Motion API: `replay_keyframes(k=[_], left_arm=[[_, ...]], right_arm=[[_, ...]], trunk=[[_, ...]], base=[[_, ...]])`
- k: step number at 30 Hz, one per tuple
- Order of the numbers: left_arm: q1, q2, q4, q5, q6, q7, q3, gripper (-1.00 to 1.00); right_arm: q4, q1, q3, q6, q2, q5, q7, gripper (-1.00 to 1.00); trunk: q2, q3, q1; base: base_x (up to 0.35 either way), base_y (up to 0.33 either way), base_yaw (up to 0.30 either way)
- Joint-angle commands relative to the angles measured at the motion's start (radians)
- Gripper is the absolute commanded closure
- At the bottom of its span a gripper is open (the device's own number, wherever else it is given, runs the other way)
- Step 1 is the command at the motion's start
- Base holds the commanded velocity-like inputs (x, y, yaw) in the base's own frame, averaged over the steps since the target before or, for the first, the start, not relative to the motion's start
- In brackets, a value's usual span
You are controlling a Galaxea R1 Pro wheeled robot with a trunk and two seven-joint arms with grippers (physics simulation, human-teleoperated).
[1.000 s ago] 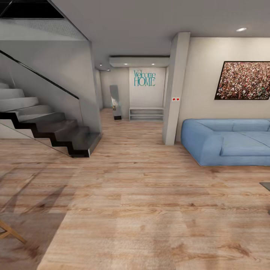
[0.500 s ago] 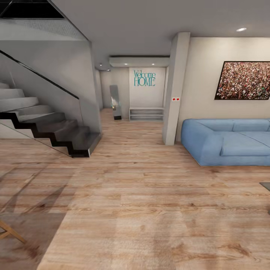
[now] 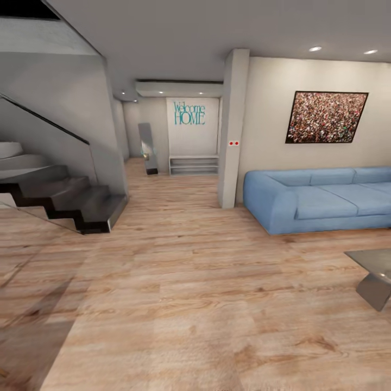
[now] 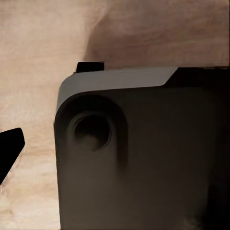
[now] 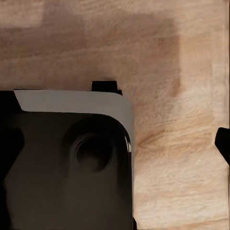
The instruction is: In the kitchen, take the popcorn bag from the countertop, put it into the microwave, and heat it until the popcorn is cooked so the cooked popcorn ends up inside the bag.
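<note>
A soft blue sofa [image 3: 320, 198] sits on the smooth wood floor [image 3: 179, 293], near dark, blocky stairs [image 3: 60, 198]. Both grippers look wide open.

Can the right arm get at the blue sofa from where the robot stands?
Probably not. The sofa sits against the far wall, with a wide stretch of wooden floor between it and the robot; the right wrist view looks down at floor, so the base would have to drive closer first.

Bright, ceiling spots [image 3: 315, 49]; wrist views blurry
</note>
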Motion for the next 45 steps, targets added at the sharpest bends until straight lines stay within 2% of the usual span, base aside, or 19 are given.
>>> replay_keyframes(k=[1,6,10,12,15,22,31,34,36,38,41,45], left_arm=[[-0.011,0.000,-0.008,0.000,-0.001,0.000,-0.001,-1.00],[-0.080,-0.002,-0.030,0.003,-0.049,0.001,0.000,-1.00],[-0.115,-0.020,-0.038,0.004,-0.068,0.001,-0.001,-1.00],[-0.114,-0.021,-0.039,0.005,-0.123,0.001,0.005,-1.00],[-0.112,-0.021,-0.038,0.007,-0.167,0.001,0.008,-1.00],[-0.109,-0.019,-0.038,0.009,-0.179,0.001,0.010,-1.00],[-0.114,-0.018,-0.039,0.014,-0.180,0.002,0.020,-1.00],[-0.139,-0.019,-0.041,0.019,-0.180,0.004,0.044,-1.00],[-0.192,-0.018,-0.042,0.019,-0.185,0.004,0.050,-1.00],[-0.239,-0.019,-0.052,0.020,-0.187,0.003,0.053,-1.00],[-0.278,-0.020,-0.099,0.020,-0.188,-0.007,0.052,-1.00],[-0.294,-0.037,-0.212,0.019,-0.188,-0.011,0.051,-1.00]], right_arm=[[-0.008,-0.001,-0.001,-0.009,-0.001,-0.001,-0.012,-1.00],[-0.079,-0.002,-0.002,-0.031,-0.028,-0.002,-0.037,-1.00],[-0.126,-0.002,-0.001,-0.039,-0.032,-0.002,-0.038,-1.00],[-0.132,-0.002,-0.001,-0.058,-0.035,-0.002,-0.037,-1.00],[-0.132,-0.001,-0.001,-0.073,-0.039,-0.004,-0.038,-1.00],[-0.128,-0.001,-0.021,-0.089,-0.037,-0.014,-0.038,-1.00],[-0.138,-0.002,-0.024,-0.113,-0.034,-0.015,-0.038,-1.00],[-0.213,-0.053,-0.027,-0.109,-0.031,-0.015,-0.037,-1.00],[-0.282,-0.117,-0.028,-0.106,-0.030,-0.014,-0.034,-1.00],[-0.395,-0.156,-0.025,-0.102,-0.026,-0.010,-0.033,-1.00],[-0.521,-0.170,-0.022,-0.099,-0.022,-0.007,-0.035,-1.00],[-0.570,-0.173,-0.020,-0.102,-0.023,-0.006,-0.033,-1.00]], trunk=[[-0.001,-0.001,0.000],[-0.001,-0.001,0.000],[-0.001,-0.001,0.000],[-0.001,-0.001,0.000],[-0.001,-0.001,0.000],[-0.001,-0.001,0.000],[-0.001,-0.001,0.000],[-0.001,-0.001,0.000],[-0.001,-0.001,0.000],[-0.001,-0.001,0.000],[-0.001,-0.001,0.000],[-0.001,-0.001,0.000]], base=[[0.000,0.000,-0.300],[0.000,0.000,-0.300],[0.000,0.000,-0.300],[0.000,0.000,-0.300],[0.000,0.000,-0.300],[0.000,0.000,-0.300],[0.000,0.000,-0.300],[0.000,0.000,-0.300],[0.000,0.000,-0.300],[0.000,0.000,-0.300],[0.000,0.000,-0.300],[0.000,0.000,-0.300]])
